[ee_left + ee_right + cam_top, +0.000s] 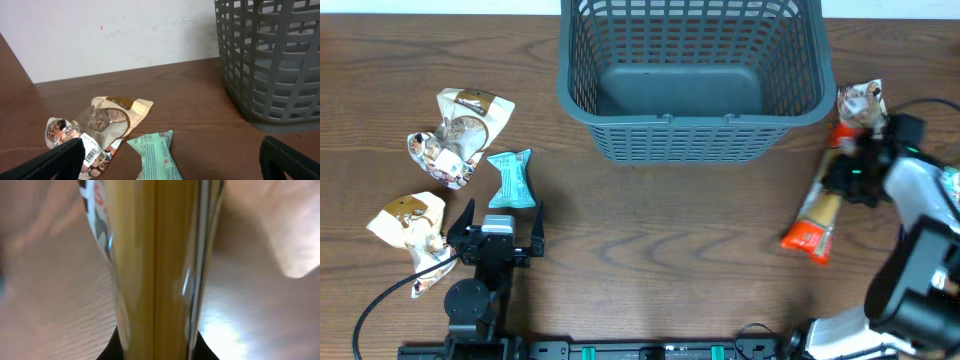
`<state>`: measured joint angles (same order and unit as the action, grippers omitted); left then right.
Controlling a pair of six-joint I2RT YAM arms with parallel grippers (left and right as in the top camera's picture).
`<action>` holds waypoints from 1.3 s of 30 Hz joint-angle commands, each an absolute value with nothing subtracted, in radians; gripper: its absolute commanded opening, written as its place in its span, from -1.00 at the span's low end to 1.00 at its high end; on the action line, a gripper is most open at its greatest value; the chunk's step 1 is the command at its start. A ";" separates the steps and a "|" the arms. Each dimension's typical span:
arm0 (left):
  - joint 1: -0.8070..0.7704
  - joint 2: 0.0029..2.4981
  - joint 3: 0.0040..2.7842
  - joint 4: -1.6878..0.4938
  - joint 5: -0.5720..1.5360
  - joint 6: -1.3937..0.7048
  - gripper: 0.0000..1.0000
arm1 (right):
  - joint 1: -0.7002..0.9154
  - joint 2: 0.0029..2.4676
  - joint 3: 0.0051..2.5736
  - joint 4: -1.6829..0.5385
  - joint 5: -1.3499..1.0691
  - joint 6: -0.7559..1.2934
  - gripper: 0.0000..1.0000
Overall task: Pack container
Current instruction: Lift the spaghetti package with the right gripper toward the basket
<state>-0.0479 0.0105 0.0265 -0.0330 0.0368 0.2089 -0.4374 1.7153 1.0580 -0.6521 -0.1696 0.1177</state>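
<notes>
The dark grey-blue slotted container (690, 120) stands at the table's back centre and holds nothing; its wall shows in the left wrist view (270, 65). My right gripper (847, 172) is shut on a long yellow packet with orange ends (817, 218), lying right of the container. In the right wrist view the packet (155, 255) fills the frame between my dark fingers (155, 347). My left gripper (500, 230) is open and empty, just in front of a teal packet (510, 178). The left wrist view shows the teal packet (157, 152) between the open fingers (170, 162).
Beige snack packets lie at the left: one at the back (472, 112), one near the left arm (408, 220). Only the back one shows in the left wrist view (100, 122). Another snack packet (861, 100) lies right of the container. A black cable (380, 300) trails front left.
</notes>
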 commanded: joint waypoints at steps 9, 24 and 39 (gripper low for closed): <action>-0.051 0.004 0.005 -0.043 0.014 0.204 0.97 | -0.525 1.319 1.327 -0.814 -0.210 0.112 -0.98; -0.051 0.004 0.005 -0.043 0.014 0.204 0.97 | -0.177 1.340 1.915 -0.969 -0.427 -0.315 -0.98; -0.051 0.004 0.005 -0.044 0.015 0.144 0.97 | 0.282 1.596 1.931 -0.766 -0.400 -0.848 -0.99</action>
<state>-0.0479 0.0105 0.0265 -0.0330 0.0368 0.1936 0.2630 1.5898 1.8988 -0.8001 -0.4103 -0.7376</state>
